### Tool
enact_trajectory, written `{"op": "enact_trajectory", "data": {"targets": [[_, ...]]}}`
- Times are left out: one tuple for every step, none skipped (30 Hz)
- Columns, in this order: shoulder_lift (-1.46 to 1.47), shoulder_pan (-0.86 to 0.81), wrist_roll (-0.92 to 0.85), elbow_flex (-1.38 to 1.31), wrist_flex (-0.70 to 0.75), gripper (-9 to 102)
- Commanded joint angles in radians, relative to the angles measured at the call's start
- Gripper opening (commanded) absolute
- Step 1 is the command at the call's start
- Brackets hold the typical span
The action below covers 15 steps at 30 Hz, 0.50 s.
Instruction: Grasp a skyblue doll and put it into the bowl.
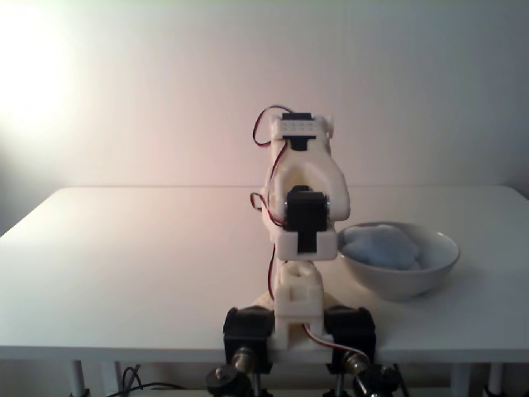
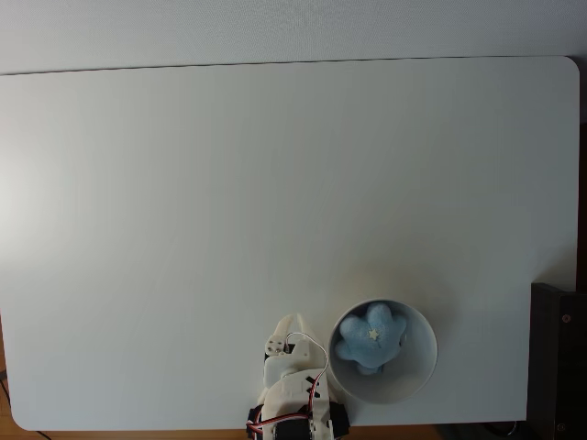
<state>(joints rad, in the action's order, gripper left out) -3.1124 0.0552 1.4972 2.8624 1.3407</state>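
The skyblue doll [image 2: 370, 337], a fluffy pale blue plush with rounded lobes, lies inside the white bowl [image 2: 415, 378] near the table's front edge, right of the arm's base. In the fixed view from behind the arm, the doll [image 1: 382, 246] rises just above the rim of the bowl [image 1: 402, 283]. My gripper [image 2: 284, 324] is folded back over the arm's base, left of the bowl and apart from it. Its fingers look closed together with nothing between them. The white arm [image 1: 302, 207] hides the gripper in that view from behind.
The white table [image 2: 275, 183] stretches wide and bare to the left and beyond the arm. A black object [image 2: 558, 357] stands off the table's right edge. The arm's base [image 1: 297, 327] is clamped at the front edge.
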Motion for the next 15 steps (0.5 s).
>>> {"op": "enact_trajectory", "data": {"targets": [[-0.287,-0.003,0.002,0.002,0.002,0],[-0.287,-0.005,0.002,0.002,0.002,0],[-0.287,-0.005,0.002,0.002,0.002,0],[-0.287,-0.005,0.002,0.002,0.002,0],[-0.287,-0.005,0.002,0.002,0.002,0],[-0.287,-0.005,0.002,0.002,0.002,0],[-0.287,0.0,0.002,0.002,0.002,0],[-0.287,0.003,0.002,0.002,0.002,0],[-0.287,0.003,0.002,0.002,0.002,0],[-0.287,0.003,0.002,0.002,0.002,0],[-0.287,0.003,0.002,0.002,0.002,0],[-0.287,0.003,0.002,0.002,0.002,0],[-0.287,0.003,0.002,0.002,0.002,0],[-0.287,0.003,-0.002,0.002,0.002,0],[-0.287,0.003,-0.005,0.002,0.002,0]]}}
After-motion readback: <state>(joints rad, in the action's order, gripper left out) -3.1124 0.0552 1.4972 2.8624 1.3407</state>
